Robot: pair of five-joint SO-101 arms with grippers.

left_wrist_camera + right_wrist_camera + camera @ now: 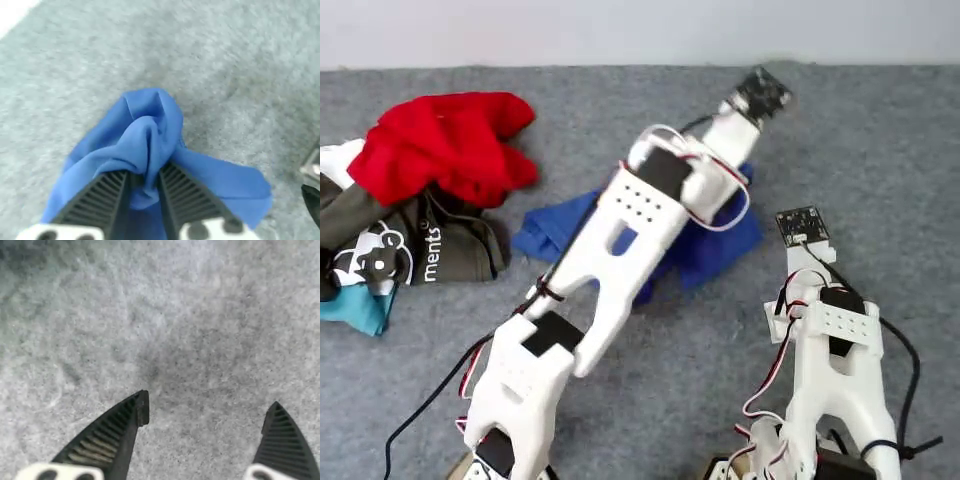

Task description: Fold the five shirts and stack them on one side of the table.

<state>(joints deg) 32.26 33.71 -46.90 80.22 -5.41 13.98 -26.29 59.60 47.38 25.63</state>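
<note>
A blue shirt [710, 250] lies crumpled in the middle of the grey table, largely under the long left arm. In the left wrist view my left gripper [144, 187] is shut on a bunched fold of the blue shirt [145, 135], lifted a little off the carpet. My right gripper [210, 412] stands open over bare grey carpet, nothing between its fingers; in the high view the right arm [825, 330] sits near the front right. A red shirt [450, 145] tops a heap at the far left, over a dark olive shirt [415, 240], a teal one [355, 310] and a white one [335, 160].
Grey carpet [880, 150] covers the whole table, with free room at the back right and front left. Cables [430, 410] trail from the arm bases at the front edge.
</note>
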